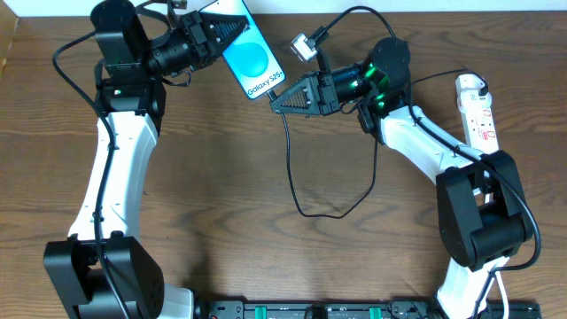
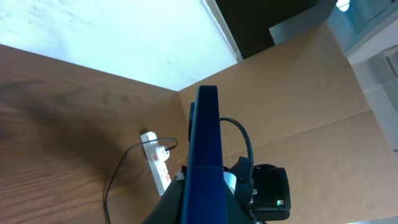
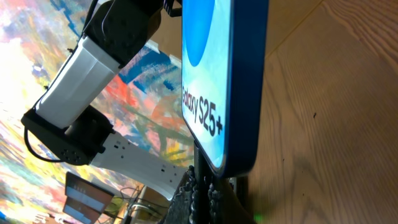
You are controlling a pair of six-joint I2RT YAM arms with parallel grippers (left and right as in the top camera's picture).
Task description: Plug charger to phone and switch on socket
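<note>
Phone (image 1: 252, 60), lifted off the worktop (image 1: 221, 195), sits clamped in the outstretched left end effector (image 1: 229, 34); right end effector (image 1: 276, 100), arm bent, pinches the charger (image 1: 291, 168) tip at its lower edge. Left wrist alone shows it edge-on.

In the overhead view, the left gripper (image 1: 226, 34) covers the upper-left end of the phone (image 1: 255, 60). Where the right gripper (image 1: 276, 101) meets the phone's lower corner, the charger (image 1: 291, 164) tip is too small for us to tell whether it is seated. We cannot read the switches on the socket (image 1: 478, 115). The left wrist view cuts the phone off at the bottom edge, and the right wrist view cuts it off at the top.
</note>
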